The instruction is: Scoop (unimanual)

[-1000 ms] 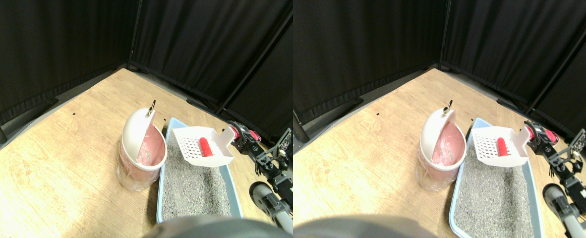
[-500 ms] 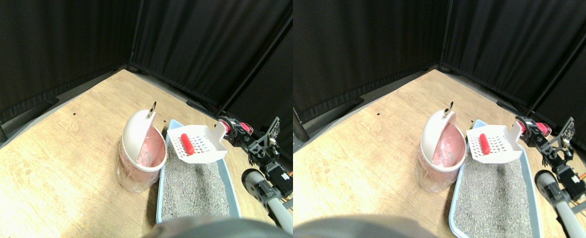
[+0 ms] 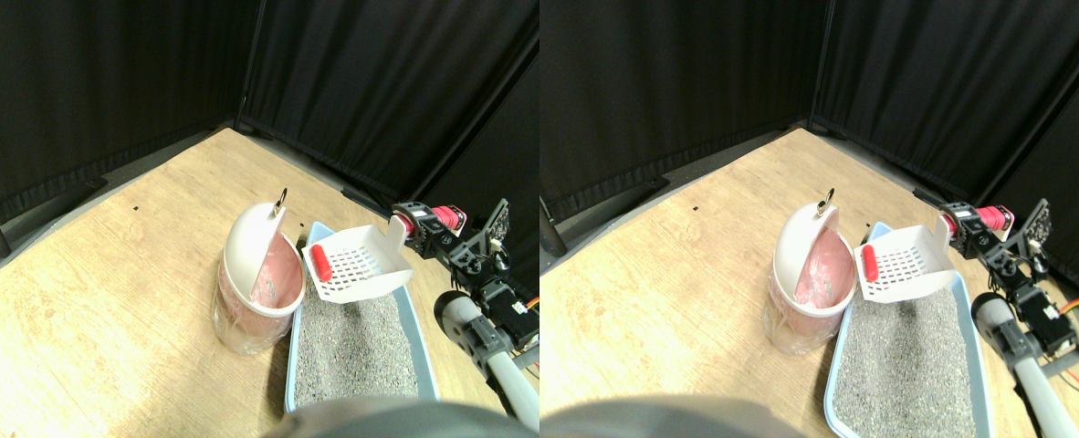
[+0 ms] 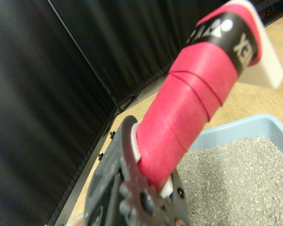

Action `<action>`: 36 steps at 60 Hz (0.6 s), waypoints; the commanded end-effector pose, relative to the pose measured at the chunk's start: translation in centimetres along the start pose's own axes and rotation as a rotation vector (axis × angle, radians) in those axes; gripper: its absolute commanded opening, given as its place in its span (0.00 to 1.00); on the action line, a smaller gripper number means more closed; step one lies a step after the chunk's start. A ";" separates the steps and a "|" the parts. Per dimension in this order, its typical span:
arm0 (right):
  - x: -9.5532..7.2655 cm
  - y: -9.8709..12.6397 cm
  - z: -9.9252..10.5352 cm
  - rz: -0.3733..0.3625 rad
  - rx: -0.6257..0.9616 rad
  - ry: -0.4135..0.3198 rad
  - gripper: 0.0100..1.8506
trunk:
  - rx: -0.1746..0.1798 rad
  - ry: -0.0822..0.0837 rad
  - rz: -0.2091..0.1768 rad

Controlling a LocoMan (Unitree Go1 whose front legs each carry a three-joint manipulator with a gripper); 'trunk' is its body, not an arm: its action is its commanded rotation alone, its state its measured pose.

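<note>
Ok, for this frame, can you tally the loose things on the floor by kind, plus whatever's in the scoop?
Bins with a swing lid: 1, the white bin
Litter trays: 1, the light blue tray
Scoops: 1, the white slotted scoop, its red wrapped handle held in the right gripper
Red pieces in the scoop: 1, the red cylinder
Total: 4

Red piece [image 3: 320,264] in raised scoop [image 3: 354,265]

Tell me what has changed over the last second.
The white scoop was carried left toward the white bin and tipped; the red piece slid from the scoop's middle to its bin-side edge. The right end effector kept its hold on the red-wrapped handle. Bin and litter tray stayed put.
</note>
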 end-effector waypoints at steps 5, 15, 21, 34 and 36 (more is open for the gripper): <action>-0.2 0.5 1.4 -0.018 -0.011 -0.036 0.09 | -0.028 -0.031 0.069; -0.2 0.7 1.6 0.005 -0.037 -0.045 0.02 | -0.029 -0.031 0.070; -0.3 0.7 1.9 0.002 -0.049 -0.045 0.02 | -0.029 -0.031 0.070; -0.4 1.0 2.2 -0.007 -0.126 -0.046 0.03 | -0.028 -0.031 0.069; -0.4 1.0 2.2 -0.001 -0.124 -0.052 0.05 | -0.031 -0.030 0.069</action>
